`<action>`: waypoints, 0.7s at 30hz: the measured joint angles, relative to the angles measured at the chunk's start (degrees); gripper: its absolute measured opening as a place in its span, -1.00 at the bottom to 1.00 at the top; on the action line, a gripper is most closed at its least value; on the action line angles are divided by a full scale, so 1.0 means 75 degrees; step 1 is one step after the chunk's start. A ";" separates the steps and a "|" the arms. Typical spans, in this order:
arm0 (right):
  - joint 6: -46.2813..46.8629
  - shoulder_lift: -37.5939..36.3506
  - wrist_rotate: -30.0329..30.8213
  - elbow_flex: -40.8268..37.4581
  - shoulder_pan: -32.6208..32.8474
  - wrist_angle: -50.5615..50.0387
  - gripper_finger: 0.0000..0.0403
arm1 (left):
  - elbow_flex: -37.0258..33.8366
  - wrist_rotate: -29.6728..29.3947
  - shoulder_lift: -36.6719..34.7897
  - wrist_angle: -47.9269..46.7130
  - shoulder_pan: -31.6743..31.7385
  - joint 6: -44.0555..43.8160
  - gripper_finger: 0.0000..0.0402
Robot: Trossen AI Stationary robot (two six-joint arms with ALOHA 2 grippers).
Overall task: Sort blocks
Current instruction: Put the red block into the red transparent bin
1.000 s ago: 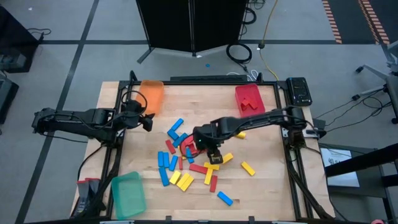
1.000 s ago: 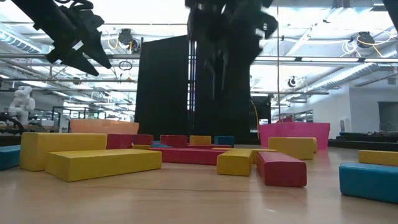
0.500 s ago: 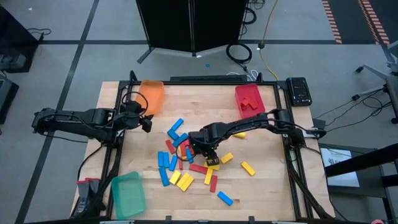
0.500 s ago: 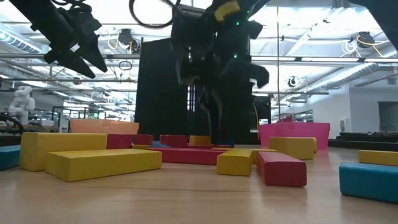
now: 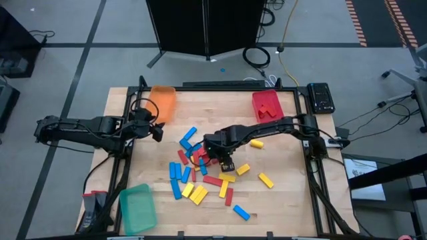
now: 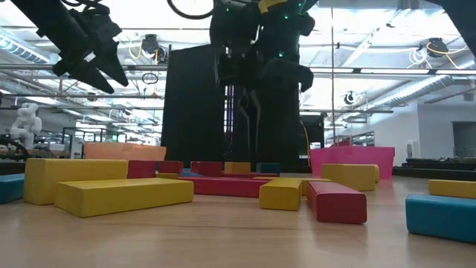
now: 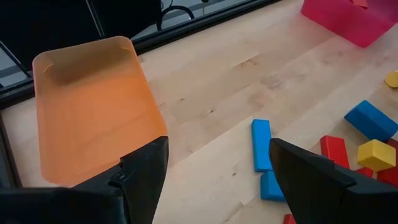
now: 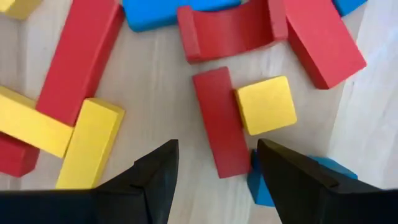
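Red, blue and yellow blocks lie scattered in the middle of the table. My right gripper hangs open over the pile, fingers pointing down. In the right wrist view my right gripper stands with one finger on either side of a red block lying flat, without touching it. A yellow cube rests against that block's side, and a red arch block lies beyond. My left gripper waits open near the table's left edge, beside the orange tray.
A red tray sits at the far right and a green tray at the near left corner. A blue block lies close to one right finger. Bare wood shows between the orange and red trays. Black frame rails edge the table.
My right gripper has come down over the pile, its fingers dropping close to the blocks in the low view, and has shifted a little toward the table's left. The blocks have stayed where they were.
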 joint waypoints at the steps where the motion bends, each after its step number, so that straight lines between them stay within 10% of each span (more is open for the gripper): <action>1: 0.0013 0.0020 -0.0007 -0.0004 -0.0034 -0.0004 0.08 | 0.0000 -0.0005 0.0000 0.0002 0.0003 0.0000 0.42; 21: -0.0062 0.0287 -0.0038 -0.0431 -0.0154 0.0390 0.08 | 0.0000 -0.0044 0.0000 0.0010 0.0000 -0.0015 0.42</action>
